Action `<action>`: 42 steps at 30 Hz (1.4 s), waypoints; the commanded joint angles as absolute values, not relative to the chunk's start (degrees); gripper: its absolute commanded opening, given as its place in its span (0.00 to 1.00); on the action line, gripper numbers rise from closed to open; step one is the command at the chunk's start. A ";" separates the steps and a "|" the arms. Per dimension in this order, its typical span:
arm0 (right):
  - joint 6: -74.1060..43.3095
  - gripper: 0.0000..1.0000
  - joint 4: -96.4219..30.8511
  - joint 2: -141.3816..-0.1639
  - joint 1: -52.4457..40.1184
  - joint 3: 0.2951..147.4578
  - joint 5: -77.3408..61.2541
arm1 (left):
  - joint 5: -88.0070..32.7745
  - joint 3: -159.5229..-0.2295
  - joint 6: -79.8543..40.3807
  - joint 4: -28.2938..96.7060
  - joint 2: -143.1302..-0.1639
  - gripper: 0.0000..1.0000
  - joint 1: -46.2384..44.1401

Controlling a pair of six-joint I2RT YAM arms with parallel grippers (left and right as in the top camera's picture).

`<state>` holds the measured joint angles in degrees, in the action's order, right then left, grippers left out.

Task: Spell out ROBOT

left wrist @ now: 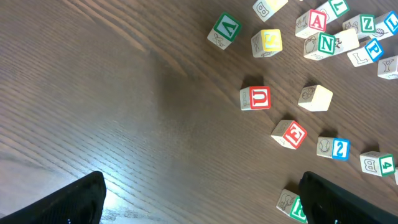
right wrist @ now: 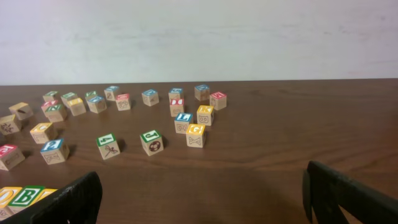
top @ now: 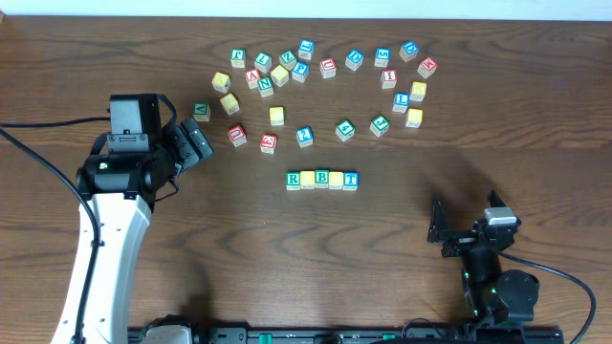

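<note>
While both pincers gape wide and hold nothing, the ROBOT row [top: 322,179] lies mid-table, five cubes touching side by side: green R [top: 294,179], yellow-faced cube [top: 308,179], green B [top: 322,178], second yellow-faced cube [top: 337,179], blue T [top: 351,179]. Bare wood of the table [top: 402,287] surrounds the row from 3 through 9 o'clock. The left gripper [top: 197,139] sits at its 10 o'clock, the right gripper [top: 466,226] at 4 o'clock, both well apart from it. Loose letter cubes [top: 325,67] crowd 10 to 2 o'clock, reaching toward the far edge; one green cube [top: 201,112] sits just beside the left fingers. Readable there: red U [left wrist: 255,98], red A [left wrist: 317,20], green N [left wrist: 326,43].
</note>
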<state>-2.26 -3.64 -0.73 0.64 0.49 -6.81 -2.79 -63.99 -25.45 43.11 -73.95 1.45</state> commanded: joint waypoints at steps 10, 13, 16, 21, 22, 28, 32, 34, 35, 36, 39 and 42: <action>-1.21 0.99 -3.84 -0.38 0.43 0.32 -6.59 | -1.89 -65.06 -24.01 47.11 -74.28 0.98 1.65; -1.21 0.99 -3.84 -0.38 0.43 0.32 -6.59 | -1.89 -65.06 -24.01 49.63 -74.28 0.98 1.65; -1.21 0.99 -3.84 -0.36 0.43 0.32 -6.59 | -1.89 -65.06 -22.98 50.22 -74.56 0.98 1.76; -1.21 0.99 -3.84 -0.36 0.43 0.32 -6.59 | -6.09 -64.03 -12.75 47.16 -73.08 0.98 1.69; -1.21 0.99 -3.84 -0.38 0.43 0.32 -6.59 | -8.56 -63.33 -7.20 46.11 -72.16 0.98 1.69; -1.21 0.99 -3.84 -0.38 0.43 0.32 -6.59 | -14.37 -57.54 6.96 41.69 -66.13 0.98 1.72; -1.21 0.99 -3.84 -0.36 0.43 0.32 -6.59 | -14.37 -51.31 7.09 37.45 -59.79 0.98 1.72; -1.21 0.99 -3.84 -0.38 0.43 0.32 -6.59 | -14.39 -47.72 7.07 34.65 -56.34 0.98 1.72; -1.21 0.99 -3.84 -0.38 0.43 0.32 -6.59 | -14.39 -45.67 7.07 33.06 -54.37 0.98 1.72; -1.21 0.99 -3.84 -0.36 0.43 0.32 -6.59 | -14.39 -43.55 7.07 31.48 -52.42 0.98 1.72; -1.21 0.99 -3.84 -0.38 0.43 0.32 -6.59 | -14.37 -38.00 7.07 28.18 -46.87 0.98 1.72; -1.21 0.99 -3.84 -0.36 0.43 0.32 -6.59 | -14.37 -31.77 7.07 24.97 -39.88 0.98 1.72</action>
<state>-2.24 -3.64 -0.73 0.64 0.49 -6.79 -13.67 -36.25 6.04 26.63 -45.01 1.45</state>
